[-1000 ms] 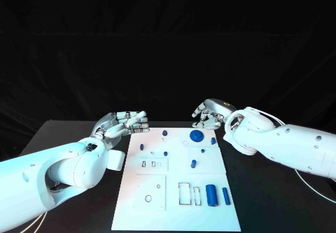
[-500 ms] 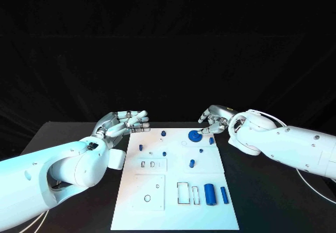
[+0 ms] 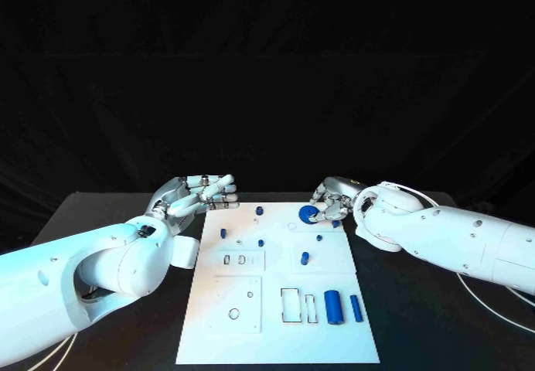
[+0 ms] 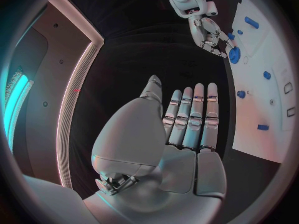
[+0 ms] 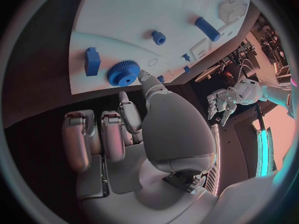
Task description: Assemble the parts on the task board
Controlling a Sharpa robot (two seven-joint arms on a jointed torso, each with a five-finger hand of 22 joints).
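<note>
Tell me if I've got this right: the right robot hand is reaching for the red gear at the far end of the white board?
Not quite: the gear is blue, not red, as the right wrist view shows. The rest stands: the right robot hand is at that gear, at the far end of the white board.

Probably a robotics lab: black curtain [image 3: 267, 93] (backdrop), black table [image 3: 100, 212].

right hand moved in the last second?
Yes. In the head view the right hand has come down from above the task board to its far edge, where its fingers now reach the blue gear.
</note>
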